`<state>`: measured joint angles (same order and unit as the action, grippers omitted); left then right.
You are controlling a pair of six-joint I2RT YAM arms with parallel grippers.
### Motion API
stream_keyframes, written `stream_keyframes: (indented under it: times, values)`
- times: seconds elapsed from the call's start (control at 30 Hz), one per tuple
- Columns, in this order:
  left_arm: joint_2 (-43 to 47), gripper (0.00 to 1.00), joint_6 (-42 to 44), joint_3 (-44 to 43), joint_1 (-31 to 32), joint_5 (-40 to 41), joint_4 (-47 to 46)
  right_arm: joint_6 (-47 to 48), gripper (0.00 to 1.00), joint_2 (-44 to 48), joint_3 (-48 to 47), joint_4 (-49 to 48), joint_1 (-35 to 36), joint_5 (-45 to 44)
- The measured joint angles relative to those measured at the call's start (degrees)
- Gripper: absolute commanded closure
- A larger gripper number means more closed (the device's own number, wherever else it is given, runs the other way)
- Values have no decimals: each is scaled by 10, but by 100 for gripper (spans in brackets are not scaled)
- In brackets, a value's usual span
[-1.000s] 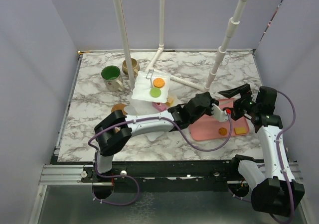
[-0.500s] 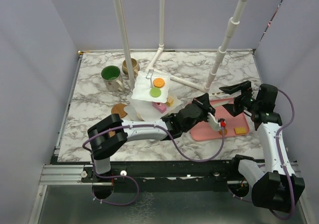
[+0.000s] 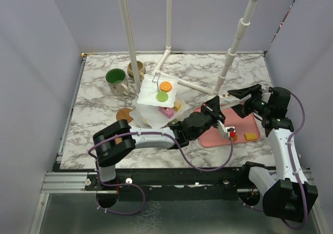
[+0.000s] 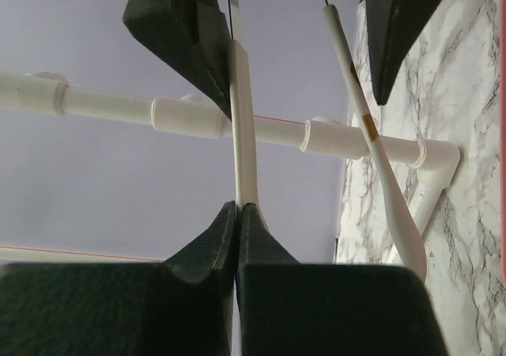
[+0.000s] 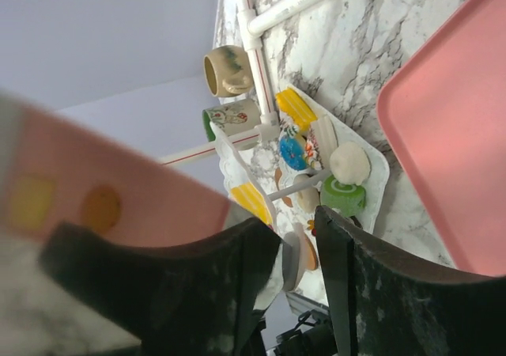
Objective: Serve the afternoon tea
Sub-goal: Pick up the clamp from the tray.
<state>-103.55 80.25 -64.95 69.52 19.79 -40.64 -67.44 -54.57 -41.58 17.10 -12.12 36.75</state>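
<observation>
The white tiered stand sits left of centre, with an orange and a green biscuit on its top plate and pastries below. In the right wrist view the stand carries a green roll and a blue doughnut. Behind it are the green-lined mug and the beige mug. A brown coaster lies beside the stand. My left gripper is shut over the pink tray, with a long white utensil in its fingers. My right gripper is open above the tray's far edge, the utensil's end between its fingers.
An orange biscuit and a yellow square lie on the pink tray. White pipes rise from the back of the marble table. Walls close in on both sides. My left arm stretches across in front of the stand.
My left gripper has risen slightly and turned a little. My right gripper's fingers have narrowed somewhat and risen slightly.
</observation>
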Motion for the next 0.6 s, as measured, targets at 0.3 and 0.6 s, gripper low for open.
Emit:
stream_keyframes:
  times: [0.3, 0.6]
  values:
    - [-9, 100, 47, 32, 1, 0, -64, -1, 38, 1, 0, -14, 0, 23]
    - [-17, 35, 57, 32, 7, 0, -96, 16, 44, 2, -3, -9, 0, 29]
